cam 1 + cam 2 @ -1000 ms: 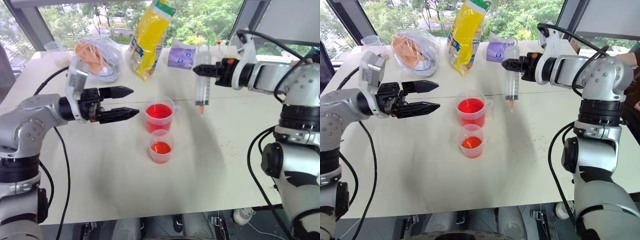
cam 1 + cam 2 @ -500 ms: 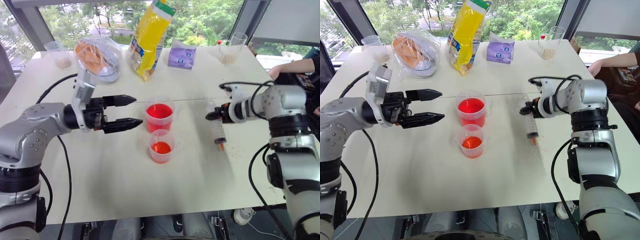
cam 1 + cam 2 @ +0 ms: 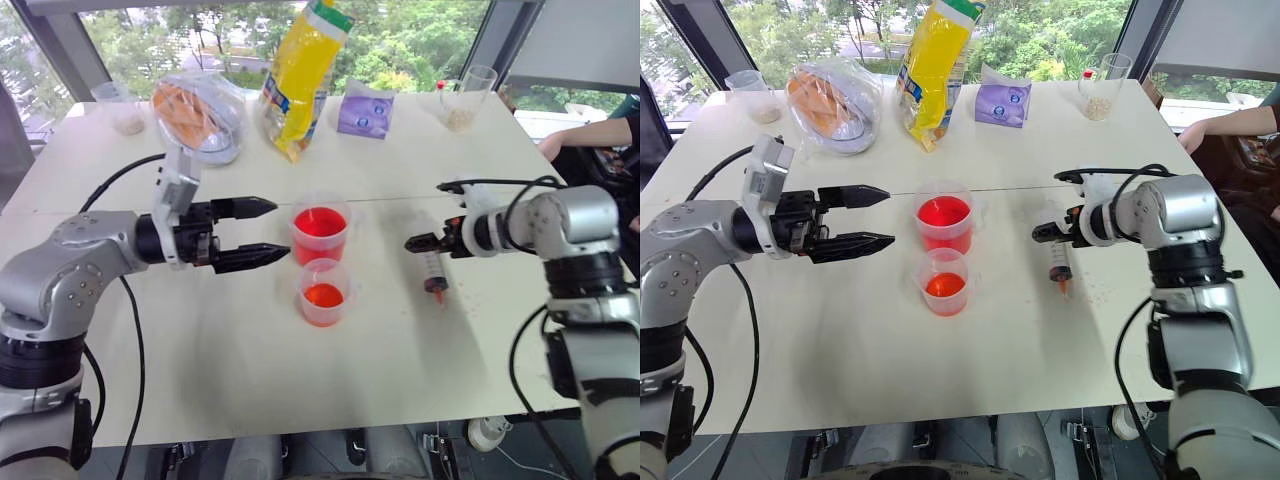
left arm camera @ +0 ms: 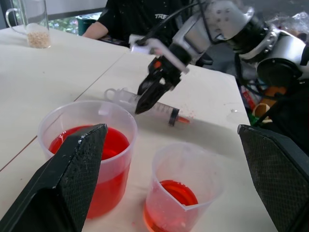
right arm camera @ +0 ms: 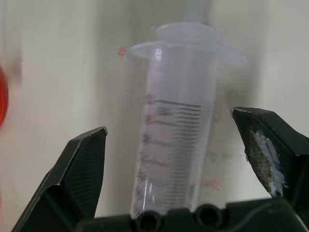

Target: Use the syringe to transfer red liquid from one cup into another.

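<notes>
The syringe (image 3: 433,270) lies flat on the white table to the right of the cups, its orange-red tip toward me. My right gripper (image 3: 412,243) is open over its rear part; in the right wrist view the fingers (image 5: 84,169) stand wide on both sides of the barrel (image 5: 174,135) without touching it. The larger cup (image 3: 321,232) holds deep red liquid (image 4: 108,145). Just in front of it the smaller cup (image 3: 323,292) holds a little orange-red liquid. My left gripper (image 3: 283,228) is open, pointing at the larger cup from its left, close to it.
At the back stand a yellow bag (image 3: 300,75), a purple pouch (image 3: 364,112) and a clear bag with orange contents (image 3: 195,110). Clear cups with beige grains (image 3: 463,100) (image 3: 122,108) sit at the far corners. A person's arm (image 3: 590,135) rests at the table's right edge.
My right gripper came down and to the right with the syringe, laid it on the table and opened. The left arm has moved slightly down and to the right.
</notes>
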